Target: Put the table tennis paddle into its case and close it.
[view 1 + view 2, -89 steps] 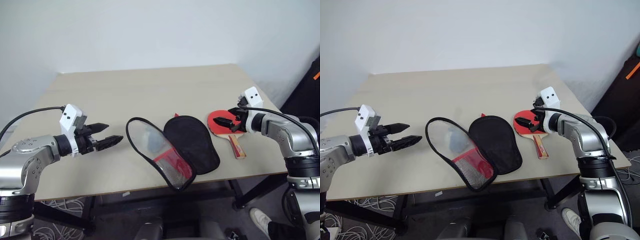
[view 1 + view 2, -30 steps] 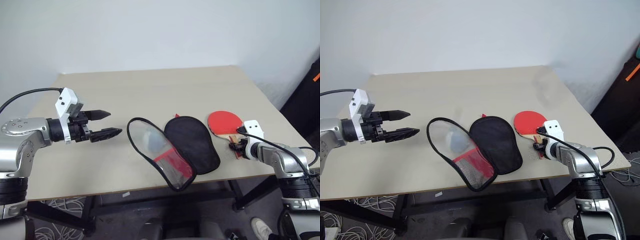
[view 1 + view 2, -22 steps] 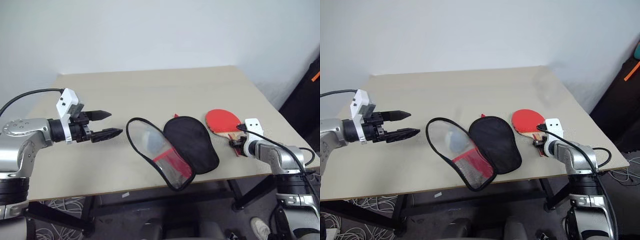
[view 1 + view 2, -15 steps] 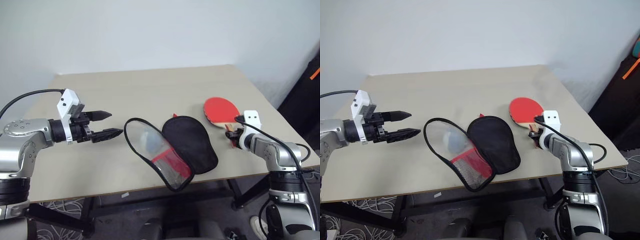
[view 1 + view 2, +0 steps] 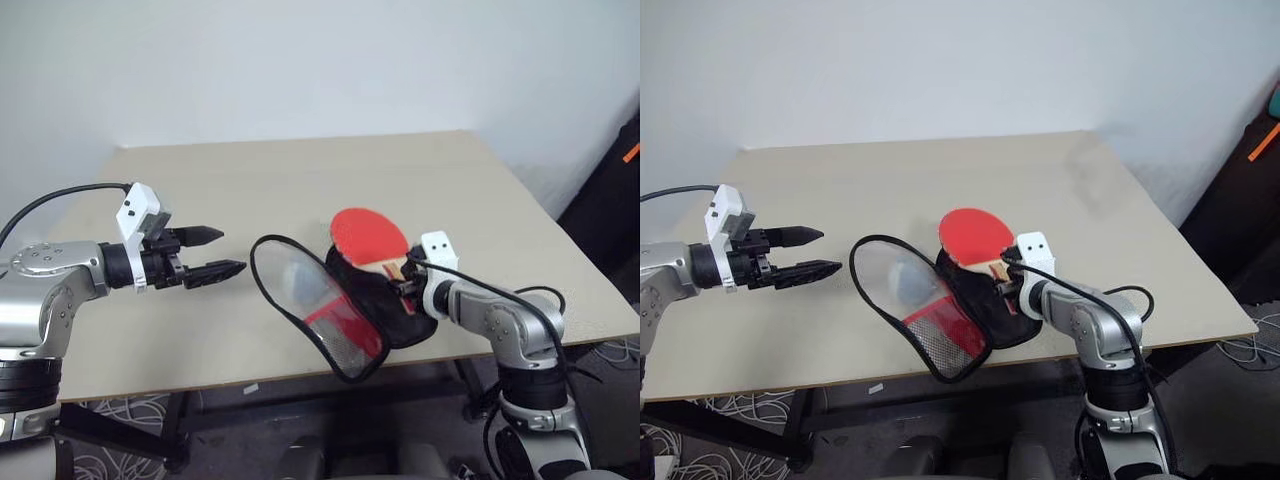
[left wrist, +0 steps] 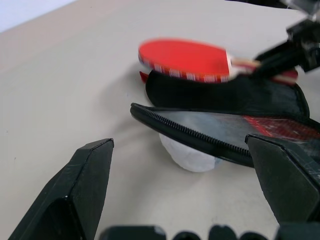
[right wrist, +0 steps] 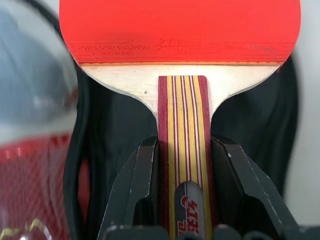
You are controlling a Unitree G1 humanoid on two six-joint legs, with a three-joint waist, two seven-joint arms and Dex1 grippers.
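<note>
The case (image 5: 388, 300) lies unzipped and spread open near the table's front edge, one half showing black lining, the other a clear and red mesh flap (image 5: 318, 305). The table tennis paddle (image 5: 368, 236) hovers just above the black half, red face up. My right gripper (image 7: 182, 150) is shut on its striped wooden handle (image 7: 182, 115). My left gripper (image 5: 232, 251) hangs open to the left of the case, pointing at it, with nothing between its fingers. In the left wrist view the paddle (image 6: 185, 57) floats over the case (image 6: 225, 95).
The beige table (image 5: 300, 180) has bare room behind and to the left of the case. A pale blue-grey scrap (image 6: 192, 157) sits under the clear flap. The front edge runs close below the case. A dark object (image 5: 618, 175) stands off the table at the right.
My right gripper has carried the paddle leftward from the table's right side to above the case's black half. The left gripper has kept still and open.
</note>
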